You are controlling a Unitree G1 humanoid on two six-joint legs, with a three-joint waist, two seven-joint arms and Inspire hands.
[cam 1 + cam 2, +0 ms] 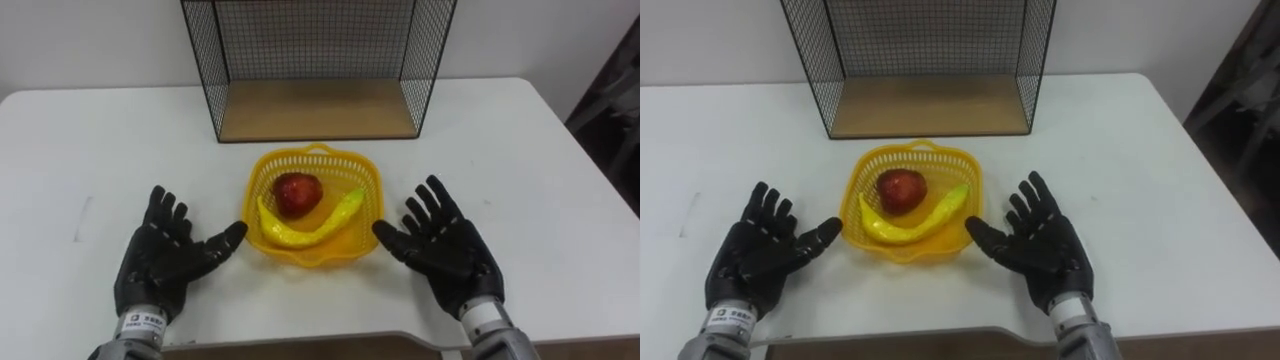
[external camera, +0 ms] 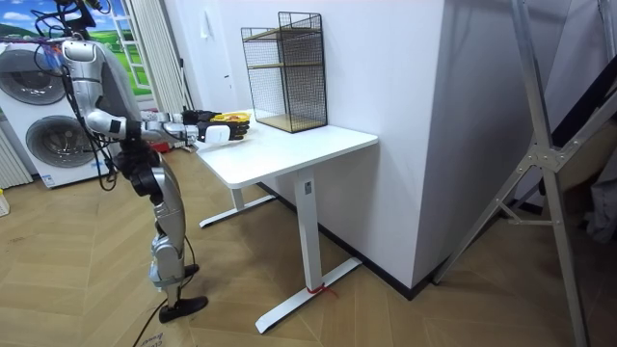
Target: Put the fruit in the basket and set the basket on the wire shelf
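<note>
Standing at one long side of a white bench [image 1: 90, 140], reaching both arms forward over it. Facing a black wire shelf [image 1: 318, 112] with a wooden floor, sitting at the bench's far edge against the wall. Looking down on a yellow basket [image 1: 262, 181] resting on the bench just in front of the shelf's open side, apart from it and not yet on it. Holding the left hand [image 1: 160, 262] low at the basket's left side, fingers wide and straight, thumb pointing at the rim from just beside it, gripping nothing. Mirroring that with the right hand [image 1: 450, 250] at the basket's right side, fingers likewise wide, empty. Seeing a yellow banana [image 1: 310, 228] lying curved across the basket's near half, and a red apple [image 1: 297, 193] lying just behind, touching it.
</note>
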